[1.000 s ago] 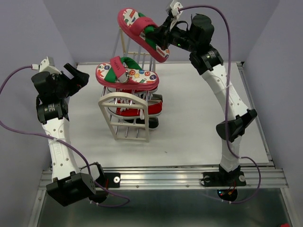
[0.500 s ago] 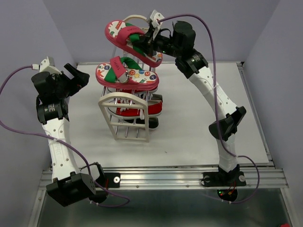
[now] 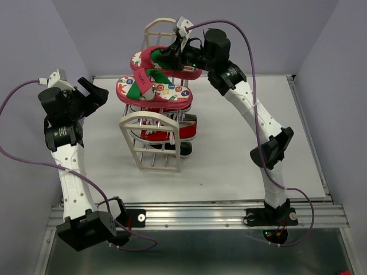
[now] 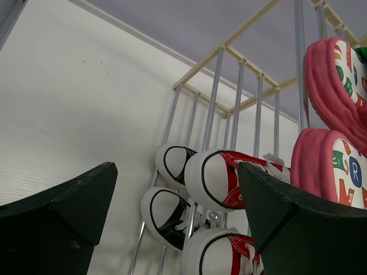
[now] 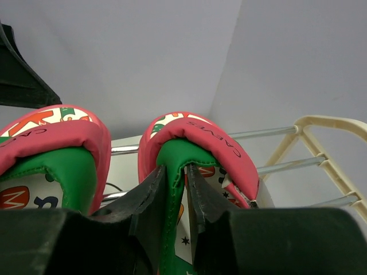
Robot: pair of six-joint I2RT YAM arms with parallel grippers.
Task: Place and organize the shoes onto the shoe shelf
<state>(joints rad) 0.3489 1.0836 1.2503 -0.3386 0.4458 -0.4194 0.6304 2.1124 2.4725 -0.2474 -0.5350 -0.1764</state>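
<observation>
The shoe shelf stands mid-table, cream arched ends with grey rods. One pink-red flip-flop lies on its top tier. My right gripper has begun to open around the green strap of the second flip-flop, which rests on the top tier's far end, beside the first. In the right wrist view my gripper's fingers stand slightly apart at that strap. The red sneakers and black sneakers sit on lower tiers; their toes show in the left wrist view. My left gripper is open and empty, left of the shelf.
The shelf's far arched end frame rises behind the second flip-flop. Purple walls close in at the back and sides. White table lies to the right of the shelf, crossed by my right arm.
My right gripper has carried the flip-flop left and down, from high at the shelf's right onto the top tier beside the first flip-flop. The left arm has not moved.
</observation>
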